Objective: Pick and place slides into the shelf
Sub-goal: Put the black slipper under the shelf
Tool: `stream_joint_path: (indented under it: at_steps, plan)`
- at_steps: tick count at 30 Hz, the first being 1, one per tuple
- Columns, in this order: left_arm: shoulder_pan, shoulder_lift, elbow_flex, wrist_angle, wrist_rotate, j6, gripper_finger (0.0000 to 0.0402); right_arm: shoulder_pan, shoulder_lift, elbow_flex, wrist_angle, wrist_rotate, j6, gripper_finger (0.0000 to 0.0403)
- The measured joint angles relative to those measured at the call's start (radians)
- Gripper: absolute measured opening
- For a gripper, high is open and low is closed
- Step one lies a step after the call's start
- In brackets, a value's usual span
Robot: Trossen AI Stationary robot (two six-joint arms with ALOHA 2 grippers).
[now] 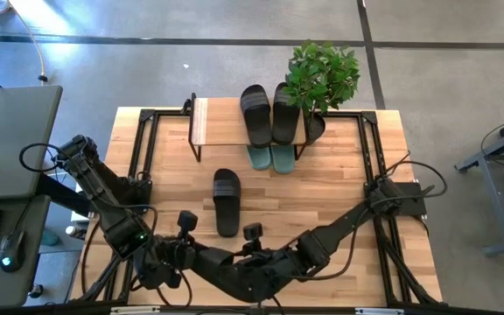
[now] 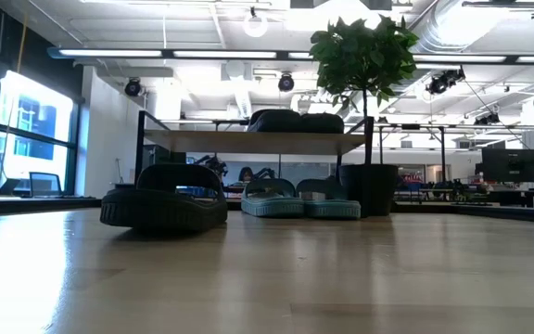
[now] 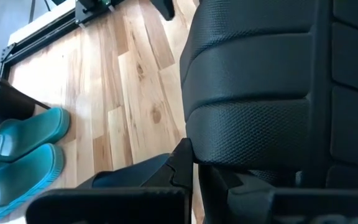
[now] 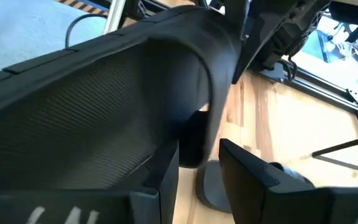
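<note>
Here, black slide (image 4: 98, 118) in left pincer; right pincer part-open, empty.

Shelf (image 1: 221, 122) top: left portion bare and open to approach from above; right portion taken by 2 black slides (image 1: 264, 114). A potted plant (image 1: 322, 79) overhangs the shelf's right end, blocking access there. Beneath the shelf, the green pair (image 1: 270, 157) fills the right bay. 1 black slide (image 1: 227, 201) lies mid-tabletop (image 1: 339, 192); the boards around it are clear. Both arms crowd the near edge.
</note>
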Motion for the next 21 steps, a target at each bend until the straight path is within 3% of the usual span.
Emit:
stream_joint_path:
  at_steps: [13, 21]
  plan:
    - [0.000, -0.001, 0.000, -0.018, 0.003, 0.000, 0.0000, -0.040, 0.016, 0.000, 0.063, -0.053, -0.053, 0.0105]
    - [0.000, -0.001, 0.000, -0.024, -0.001, -0.005, 0.0000, -0.034, 0.005, 0.000, 0.072, -0.152, -0.060, 0.0105]
